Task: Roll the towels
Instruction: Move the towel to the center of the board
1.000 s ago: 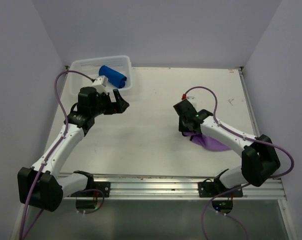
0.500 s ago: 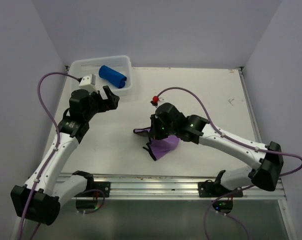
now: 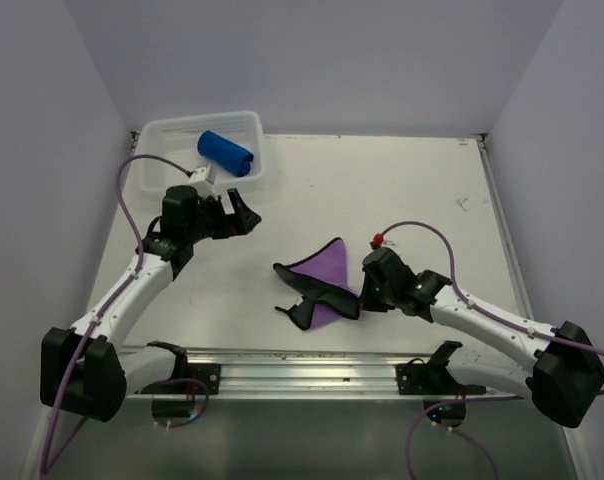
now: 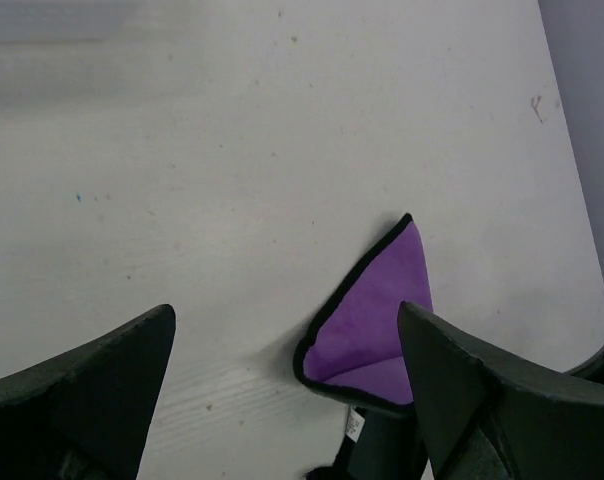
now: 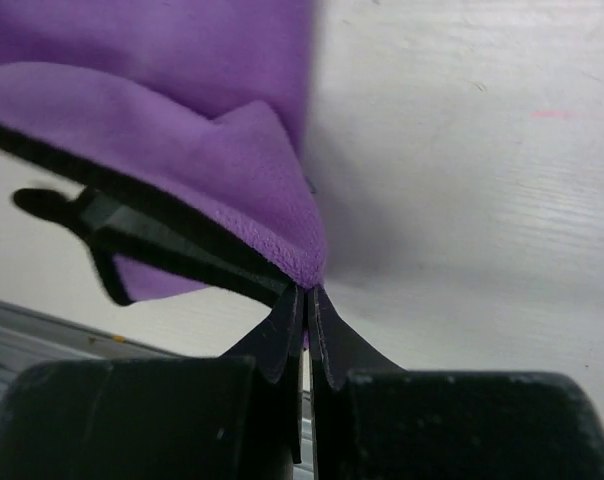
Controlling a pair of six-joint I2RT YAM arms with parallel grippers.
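Right jaws: shut down to a sliver on an edge of the purple towel (image 5: 212, 150); your right gripper (image 5: 306, 292) has only a thin bite of cloth at its tips.
Left jaws: spread wide with nothing between them; your left gripper (image 4: 282, 315) hangs over the bare table (image 3: 412, 190), well apart from the cloth.
Purple one: it lies mid-table towards the near edge, folded over itself into a rough triangle with the dark edge showing. It is not rolled.
Blue towel (image 3: 226, 153): it sits rolled in the basket (image 3: 157, 128) at the far left corner.
Stage: I judge one towel done and the purple one waiting to be laid flat before any roll begins.
Unclear: the wrist view is too close for me to say whether your pinch holds one layer or two.
Risk, slip: the bite is at the very hem, so a quick pull could strip the cloth out of the fingers.
Risk, drag: nothing pins the far corner, so pulling will likely slide the whole towel and not spread it.
Risk, bunching: if you roll while it is folded over, the roll will probably come out lumpy and loose.
Risk, edge: the towel lies near the front rail, and a tug towards you could take it off the table.
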